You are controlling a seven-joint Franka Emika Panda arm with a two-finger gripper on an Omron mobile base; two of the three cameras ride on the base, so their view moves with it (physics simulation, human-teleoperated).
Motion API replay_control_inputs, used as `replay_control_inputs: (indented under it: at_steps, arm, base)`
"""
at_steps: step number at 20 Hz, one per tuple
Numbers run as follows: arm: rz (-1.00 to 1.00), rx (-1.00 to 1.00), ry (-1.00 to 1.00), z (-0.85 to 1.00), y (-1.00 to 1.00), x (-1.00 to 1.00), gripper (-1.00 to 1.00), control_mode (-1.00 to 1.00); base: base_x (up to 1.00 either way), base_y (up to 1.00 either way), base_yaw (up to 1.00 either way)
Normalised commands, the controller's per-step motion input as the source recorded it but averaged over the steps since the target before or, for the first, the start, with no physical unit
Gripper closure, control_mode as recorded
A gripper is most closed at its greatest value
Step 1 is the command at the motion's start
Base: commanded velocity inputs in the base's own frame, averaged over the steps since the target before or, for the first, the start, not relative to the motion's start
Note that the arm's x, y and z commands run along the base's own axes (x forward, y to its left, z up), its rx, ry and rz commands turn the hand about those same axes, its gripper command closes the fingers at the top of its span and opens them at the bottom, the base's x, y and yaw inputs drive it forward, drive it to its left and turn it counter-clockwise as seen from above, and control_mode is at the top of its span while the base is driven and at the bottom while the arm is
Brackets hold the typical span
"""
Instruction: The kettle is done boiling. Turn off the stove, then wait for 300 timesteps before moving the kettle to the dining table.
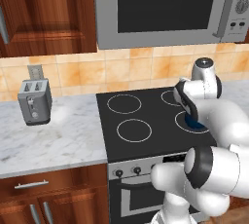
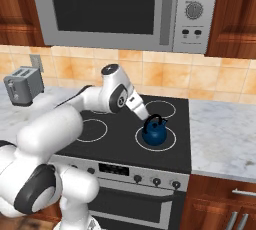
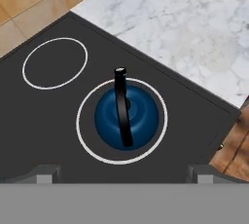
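I saw a kitchen wall of orange-tan tile [image 2: 165, 76] behind a marble counter [image 1: 53, 135], with dark wooden cabinets and a grey microwave [image 2: 125, 9] mounted above the stove [image 2: 120, 144]. The stove's black glass top carried four white burner rings, and its stainless front held a row of black knobs [image 2: 156, 181]. The kettle [image 2: 154, 132] stood upright inside the front right ring, its thin black handle arched over the dark-blue body.

In the left base view, my own arm covered most of the kettle [image 1: 195, 122]; only a blue sliver showed below the wrist. That view instead gave me the toaster [image 1: 35, 101] on the counter left of the stove. The right base view showed the whole kettle and the hand hanging just above and behind it, not touching.

In the hand view I looked straight down on the kettle [image 3: 126, 117], centred in its ring. The gripper [image 3: 124, 173] hovered spread wide, one fingertip at each side, holding nothing.
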Motion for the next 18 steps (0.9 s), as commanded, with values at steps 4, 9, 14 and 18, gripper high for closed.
replay_control_inputs:
  at_steps: [4, 9, 14, 18]
  arm:
    - [0.00, 0.00, 0.02, -0.18, -0.14, 0.10, -1.00, -1.00]
    - [0.00, 0.00, 0.01, -0.17, -0.14, 0.11, -1.00, -1.00]
    - [0.00, 0.00, 0.01, -0.14, -0.13, 0.12, -1.00, -1.00]
    - [0.00, 0.00, 0.00, -0.16, -0.06, 0.22, -1.00, -1.00]
  base:
    - [0.00, 0.00, 0.00]
    - [0.00, 0.00, 0.00]
    - [0.00, 0.00, 0.00]
    - [0.00, 0.00, 0.00]
